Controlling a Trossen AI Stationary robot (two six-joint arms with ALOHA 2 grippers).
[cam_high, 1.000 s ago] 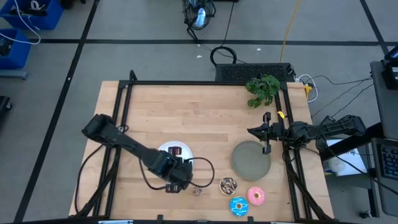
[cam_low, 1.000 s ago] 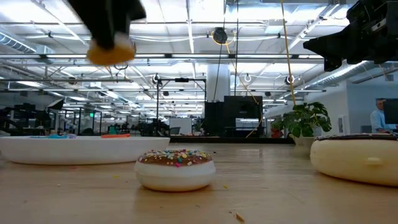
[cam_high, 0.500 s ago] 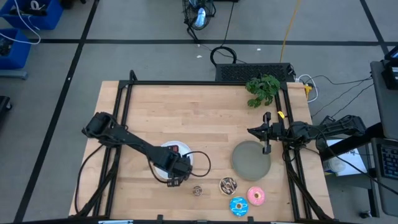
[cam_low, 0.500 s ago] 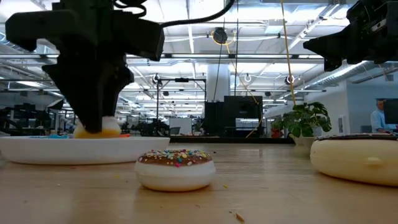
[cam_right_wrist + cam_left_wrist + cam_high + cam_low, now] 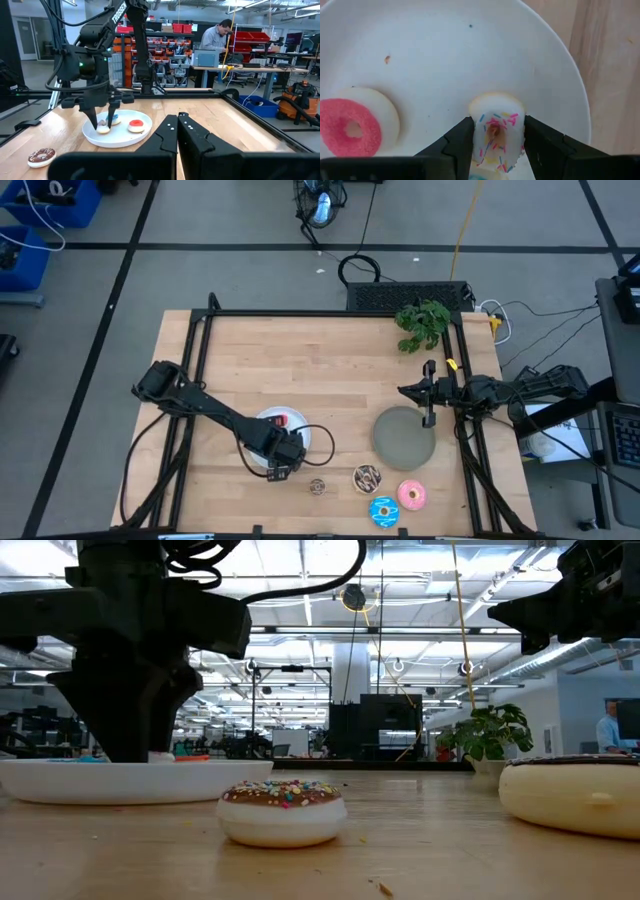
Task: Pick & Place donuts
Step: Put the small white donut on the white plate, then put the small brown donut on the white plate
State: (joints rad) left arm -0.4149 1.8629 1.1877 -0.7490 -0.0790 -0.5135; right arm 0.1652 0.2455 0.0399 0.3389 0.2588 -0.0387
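Note:
My left gripper (image 5: 279,462) stands over the near part of the white plate (image 5: 296,423), shut on a small white-iced donut with coloured sprinkles (image 5: 498,136). A small red-iced donut (image 5: 353,128) lies flat on the plate beside it. The right wrist view also shows a small blue one (image 5: 114,119) there. Near the front edge lie a tiny brown donut (image 5: 318,487), a chocolate-sprinkled one (image 5: 368,477), a pink one (image 5: 412,496) and a blue one (image 5: 384,511). My right gripper (image 5: 430,398) waits shut at the table's right edge, beside the grey plate (image 5: 404,436). My left gripper pinches the small white sprinkled donut across its ring, one finger (image 5: 463,136) on each side of the outer rim (image 5: 481,131). The fingers come from above, pointing down. The donut lies roughly flat between them, down at the plate's surface (image 5: 103,129); whether it rests there I cannot tell.
A green plant (image 5: 422,322) stands at the far right corner. A black frame (image 5: 330,313) runs round the table. Bare wood stretches across the far half. A person (image 5: 218,37) works at a bench beyond the table.
My left gripper has carried the white donut only a little way across, over the near part of the plate. It has come down steeply, from well above the plate to plate level, staying shut on the donut.

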